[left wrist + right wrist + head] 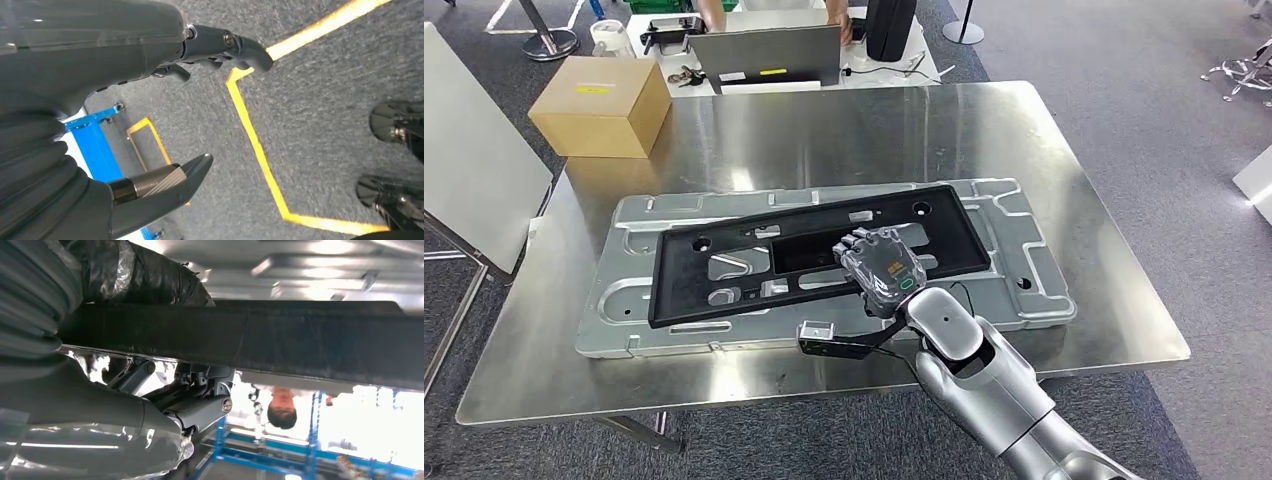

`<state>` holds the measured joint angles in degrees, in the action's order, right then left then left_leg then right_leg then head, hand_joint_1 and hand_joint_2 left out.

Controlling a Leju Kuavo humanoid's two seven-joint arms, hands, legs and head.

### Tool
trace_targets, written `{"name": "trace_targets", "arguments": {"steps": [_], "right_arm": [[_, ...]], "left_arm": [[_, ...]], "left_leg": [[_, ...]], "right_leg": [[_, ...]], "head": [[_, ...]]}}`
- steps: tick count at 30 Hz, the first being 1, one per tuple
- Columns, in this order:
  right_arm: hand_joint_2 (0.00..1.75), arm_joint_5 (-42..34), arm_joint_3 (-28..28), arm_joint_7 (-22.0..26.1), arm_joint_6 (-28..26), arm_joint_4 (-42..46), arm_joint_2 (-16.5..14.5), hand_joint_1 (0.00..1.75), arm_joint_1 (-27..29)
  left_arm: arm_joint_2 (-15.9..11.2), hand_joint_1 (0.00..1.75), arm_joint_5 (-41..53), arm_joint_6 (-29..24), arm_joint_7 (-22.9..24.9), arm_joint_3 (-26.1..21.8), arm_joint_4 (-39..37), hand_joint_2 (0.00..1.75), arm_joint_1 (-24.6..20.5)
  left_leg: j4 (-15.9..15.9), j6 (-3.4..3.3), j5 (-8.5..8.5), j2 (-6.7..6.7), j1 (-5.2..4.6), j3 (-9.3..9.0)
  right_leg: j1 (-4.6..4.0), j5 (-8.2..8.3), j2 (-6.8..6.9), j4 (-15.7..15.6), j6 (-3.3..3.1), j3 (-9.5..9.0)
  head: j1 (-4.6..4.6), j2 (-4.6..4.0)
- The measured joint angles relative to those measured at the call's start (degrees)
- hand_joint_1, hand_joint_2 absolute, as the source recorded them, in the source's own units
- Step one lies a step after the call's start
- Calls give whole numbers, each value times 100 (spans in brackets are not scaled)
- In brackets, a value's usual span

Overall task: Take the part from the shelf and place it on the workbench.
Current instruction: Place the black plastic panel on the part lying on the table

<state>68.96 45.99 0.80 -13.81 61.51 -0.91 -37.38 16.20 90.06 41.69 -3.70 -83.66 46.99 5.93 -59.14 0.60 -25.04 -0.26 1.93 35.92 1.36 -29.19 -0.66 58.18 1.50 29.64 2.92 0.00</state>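
Right hand (882, 270) is sitting at the centre of the head view, slightly below the middle, with its fingers lying over the near long edge of the black part (724, 262). In the right wrist view I am seeing that same dark bar (300, 340) running straight across the frame, with the hand's fingers (150, 277) curled over one face and the thumb (200, 415) under the other, so I am judging the hand to be clamped on the part.

I am reading the part as a long, flat black frame with cut-outs, its long axis stretching from the lower left of the frame up toward the right. It is held in the air above a grey stamped metal panel (1014, 215), which is resting on the steel workbench (824, 130). The hand is gripping near the middle of the part's length, and most of the frame is extending away toward the left of the picture.

Left hand (165, 125) is hanging over grey carpet with yellow floor tape (255, 140), fingers spread and holding nothing, so the right arm is clearly the nearer one.

I am judging the part as still held above the bench, so I am expecting the hand to keep its grip for now.
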Motion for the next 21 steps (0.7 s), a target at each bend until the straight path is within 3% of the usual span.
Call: {"name": "trace_targets", "arguments": {"steps": [2,3,6,7,8,9,11,12,14,18,20,21], "right_arm": [[175,-4,-3,6,-4,-9,11,175,1],[175,-7,-7,7,-7,-11,17,175,-10],[175,-19,-13,7,-13,-32,39,175,-21],[175,-23,-13,7,-14,-45,51,175,-7],[175,-27,-13,7,-15,-58,64,175,10],[175,-33,-13,7,-19,-71,77,175,24],[175,-52,-20,7,-50,-91,102,175,36],[175,-65,-30,7,-82,-103,115,175,39],[175,-83,-62,10,-158,-135,137,175,54],[175,-87,-167,42,-279,-250,190,175,134],[175,-88,-203,54,-311,-307,205,175,162],[131,-89,-230,68,-331,-345,210,131,187]], "left_arm": [[-5,0,2,27,-1,2,-1,175,15],[-8,0,2,41,-2,2,0,175,20],[-15,0,2,69,-5,9,-1,175,22],[-15,0,2,74,-7,11,-2,175,23],[-15,0,2,78,-8,13,-2,175,28],[-15,0,1,81,-10,13,-1,175,32],[-13,0,0,93,-19,13,-1,175,38],[-7,0,-1,105,-25,13,1,175,38],[4,0,-3,148,-43,9,8,175,33],[10,0,-6,240,-99,-23,39,175,23],[15,0,-4,302,-125,-65,70,175,5],[19,0,-4,344,-142,-101,98,175,-6]], "left_leg": [[8,-102,25,-7,-1,-68],[15,-141,10,-7,-8,-109],[22,-229,-68,-9,-54,-190],[22,-247,-102,-11,-78,-221],[22,-263,-139,-15,-105,-263],[23,-276,-179,-18,-137,-318],[31,-291,-260,-22,-190,-438],[42,-288,-291,-26,-206,-489],[60,-250,-317,-23,-207,-552],[138,-235,-376,-13,-212,-671],[174,-228,-394,-11,-207,-715],[188,-224,-398,-11,-207,-724]], "right_leg": [[17,-10,16,132,59,19],[26,-49,30,318,70,115],[8,-428,54,1358,68,787],[-12,-521,55,1610,54,997],[-37,-500,55,1680,26,1120],[-69,-341,54,1531,-20,1129],[-167,186,57,792,-198,909],[-218,334,60,474,-288,804],[-290,405,56,129,-420,687],[-265,556,37,-2,-197,540],[-271,519,31,-3,-230,531],[-270,511,32,-4,-237,530]], "head": [[2,0],[2,0],[6,0],[6,0],[5,0],[6,0],[4,0],[-9,0],[-29,0],[-58,0],[-64,0],[-65,0]]}}
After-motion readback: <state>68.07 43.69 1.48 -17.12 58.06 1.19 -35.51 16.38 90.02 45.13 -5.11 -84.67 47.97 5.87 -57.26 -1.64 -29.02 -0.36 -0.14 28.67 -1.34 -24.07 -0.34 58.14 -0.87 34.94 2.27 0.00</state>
